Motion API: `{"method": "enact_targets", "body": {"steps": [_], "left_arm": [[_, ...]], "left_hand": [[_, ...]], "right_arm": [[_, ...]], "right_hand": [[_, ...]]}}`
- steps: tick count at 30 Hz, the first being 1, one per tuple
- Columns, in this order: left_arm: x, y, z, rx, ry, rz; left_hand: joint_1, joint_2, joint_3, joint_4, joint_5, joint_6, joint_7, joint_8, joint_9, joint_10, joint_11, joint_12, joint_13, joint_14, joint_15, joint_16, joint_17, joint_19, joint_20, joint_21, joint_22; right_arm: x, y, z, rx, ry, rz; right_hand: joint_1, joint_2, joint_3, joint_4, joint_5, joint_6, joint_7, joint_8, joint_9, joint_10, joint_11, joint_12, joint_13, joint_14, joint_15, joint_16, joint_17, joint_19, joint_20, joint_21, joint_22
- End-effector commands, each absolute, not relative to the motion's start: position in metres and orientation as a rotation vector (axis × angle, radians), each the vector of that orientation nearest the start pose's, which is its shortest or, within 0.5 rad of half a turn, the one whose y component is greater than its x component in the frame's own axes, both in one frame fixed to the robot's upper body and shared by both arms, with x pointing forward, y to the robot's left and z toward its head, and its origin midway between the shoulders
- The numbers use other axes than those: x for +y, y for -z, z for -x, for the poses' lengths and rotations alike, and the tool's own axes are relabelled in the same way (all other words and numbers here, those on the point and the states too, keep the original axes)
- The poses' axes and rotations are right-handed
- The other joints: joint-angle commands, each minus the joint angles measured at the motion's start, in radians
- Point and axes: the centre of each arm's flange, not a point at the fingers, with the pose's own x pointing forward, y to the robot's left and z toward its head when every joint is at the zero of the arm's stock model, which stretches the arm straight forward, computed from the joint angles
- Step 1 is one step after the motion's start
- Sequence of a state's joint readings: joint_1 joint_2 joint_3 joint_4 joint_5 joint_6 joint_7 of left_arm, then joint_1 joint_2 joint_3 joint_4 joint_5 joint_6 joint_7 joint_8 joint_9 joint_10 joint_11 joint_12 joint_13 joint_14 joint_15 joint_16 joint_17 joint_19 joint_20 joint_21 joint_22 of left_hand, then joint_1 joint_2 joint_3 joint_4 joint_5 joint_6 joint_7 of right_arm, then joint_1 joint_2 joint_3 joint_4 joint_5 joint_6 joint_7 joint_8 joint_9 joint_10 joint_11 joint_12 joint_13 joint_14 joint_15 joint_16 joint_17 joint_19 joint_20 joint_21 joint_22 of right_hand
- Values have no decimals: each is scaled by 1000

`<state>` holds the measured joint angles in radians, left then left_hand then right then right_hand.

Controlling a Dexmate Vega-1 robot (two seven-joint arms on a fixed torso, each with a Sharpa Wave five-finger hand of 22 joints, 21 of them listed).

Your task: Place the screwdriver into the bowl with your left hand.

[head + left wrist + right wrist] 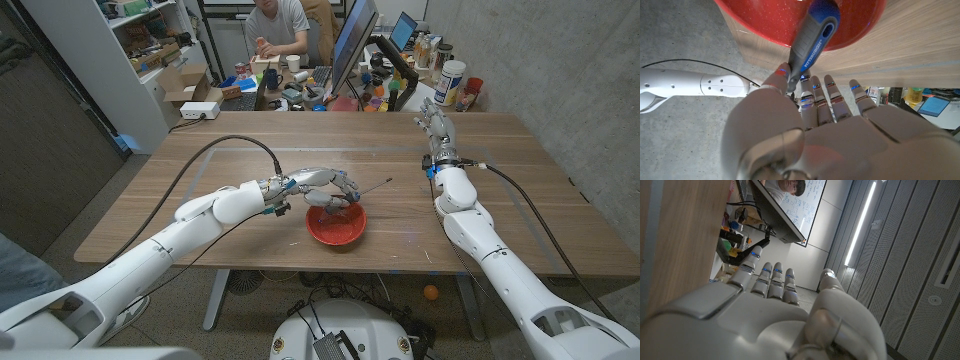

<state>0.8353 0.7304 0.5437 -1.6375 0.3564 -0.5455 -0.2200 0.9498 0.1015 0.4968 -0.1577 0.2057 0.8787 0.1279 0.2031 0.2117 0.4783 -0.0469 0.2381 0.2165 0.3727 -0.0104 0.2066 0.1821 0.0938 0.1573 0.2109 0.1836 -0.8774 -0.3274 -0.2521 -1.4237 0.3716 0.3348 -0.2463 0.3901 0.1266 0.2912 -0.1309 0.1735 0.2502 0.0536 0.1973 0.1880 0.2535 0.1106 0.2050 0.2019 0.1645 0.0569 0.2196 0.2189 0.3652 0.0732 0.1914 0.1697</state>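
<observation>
Screwdriver (812, 42) pinched in the left hand (325, 185), held tilted just above the red bowl (335, 225), shaft poking out past its far rim. Right hand (437, 125) well apart from the bowl at the table's (150, 210) far edge, fingers straight, holding nothing.

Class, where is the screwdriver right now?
In the head view, the screwdriver sits mid-table, held by the left hand just above the red bowl, its shaft pointing toward the robot's right.

One screwdriver (812, 42), one red bowl (335, 226), two hands (325, 185) (436, 125).
</observation>
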Motion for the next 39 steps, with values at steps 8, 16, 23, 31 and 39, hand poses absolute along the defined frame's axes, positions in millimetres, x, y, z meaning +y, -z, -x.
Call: {"method": "enact_targets", "body": {"steps": [8,16,23,31,39], "left_arm": [[146,47,-545,-936,676,-1272],[138,49,-543,-935,690,-1270],[135,51,-542,-929,699,-1269],[135,50,-543,-906,708,-1302],[137,47,-544,-897,706,-1316]], "left_hand": [[52,63,-4,1,8,129,-129,8,3,45,-44,-4,3,-7,-1,-4,2,-8,7,-2,2],[53,64,-6,1,7,129,-131,8,3,44,-44,-5,3,-7,0,-3,2,-9,7,-2,2],[53,63,-7,1,7,129,-132,8,3,45,-44,-5,3,-7,-1,-3,2,-10,7,-3,2],[48,43,-15,-4,8,151,-131,16,2,49,-48,-5,4,-15,5,-9,-1,-21,0,-6,2],[-17,-26,-56,7,-4,67,-104,-13,-1,-18,-39,-31,3,-54,21,-19,1,-49,7,-11,2]], "right_arm": [[-265,-20,-624,-797,36,-86],[-268,-19,-623,-796,36,-84],[-269,-19,-623,-794,32,-85],[-269,-21,-625,-795,34,-92],[-269,-20,-627,-788,35,-97]], "right_hand": [[-3,-5,-3,3,4,6,1,2,4,8,5,0,2,7,5,-1,0,-2,-3,3,3],[-4,-7,-4,3,4,7,1,2,4,9,5,1,2,7,5,-1,0,-2,-3,2,3],[-5,-7,-5,3,4,8,1,2,4,9,5,1,2,8,5,-1,0,-3,-3,2,3],[-6,-3,-4,5,4,7,1,2,4,9,4,1,2,8,4,0,1,-3,-2,3,3],[-6,0,-4,7,4,8,1,2,4,10,4,1,2,9,5,1,2,-2,-2,3,3]]}}
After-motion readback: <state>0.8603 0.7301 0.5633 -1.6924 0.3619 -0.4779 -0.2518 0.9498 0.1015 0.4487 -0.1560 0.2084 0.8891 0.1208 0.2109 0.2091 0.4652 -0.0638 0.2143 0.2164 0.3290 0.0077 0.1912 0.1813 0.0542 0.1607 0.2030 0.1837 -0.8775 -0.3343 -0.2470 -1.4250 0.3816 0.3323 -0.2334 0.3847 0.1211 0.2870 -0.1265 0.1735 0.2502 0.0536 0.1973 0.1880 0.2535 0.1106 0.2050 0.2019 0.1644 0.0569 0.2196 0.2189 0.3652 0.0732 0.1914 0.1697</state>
